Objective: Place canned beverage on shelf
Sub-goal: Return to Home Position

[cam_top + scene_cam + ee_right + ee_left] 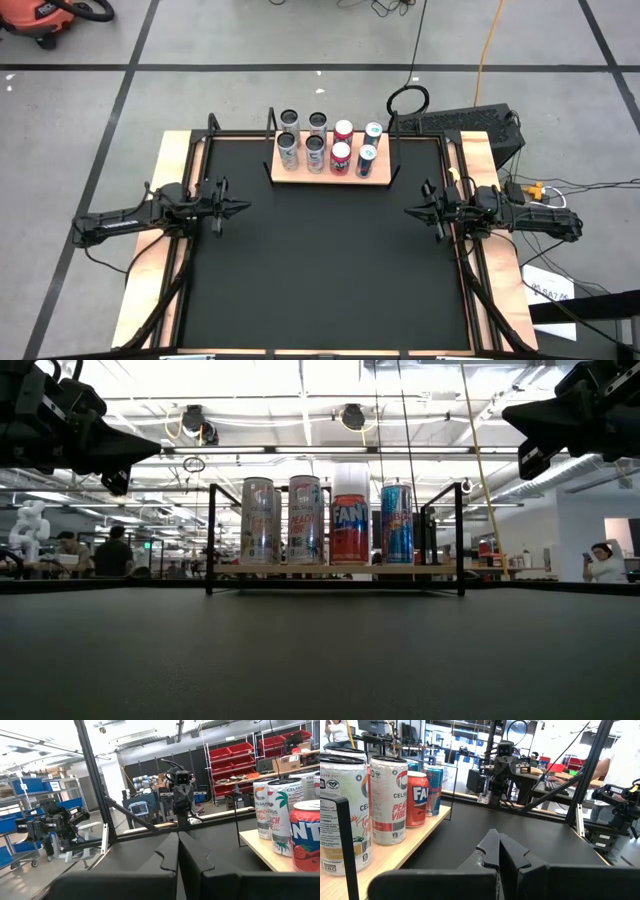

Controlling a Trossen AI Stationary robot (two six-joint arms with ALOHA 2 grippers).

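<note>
Bright ceiling lights [330, 380] — glare overhead, dim tabletop [320, 660]

The left arm [140, 218] and right arm [520, 218] are matte black, built of blocky jointed segments with thin dark cables. Their end effector fingers [489, 851] are black, angular, with stepped inner edges.

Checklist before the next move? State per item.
1. Eight cans on the shelf: ok.
2. Cans upright, none tipped: ok.
3. Red cans in line front to back, blue cans too: ok.
4. Left claw shut, empty, apart from shelf: ok.
5. Right claw shut, empty, apart from shelf: ok.
</note>
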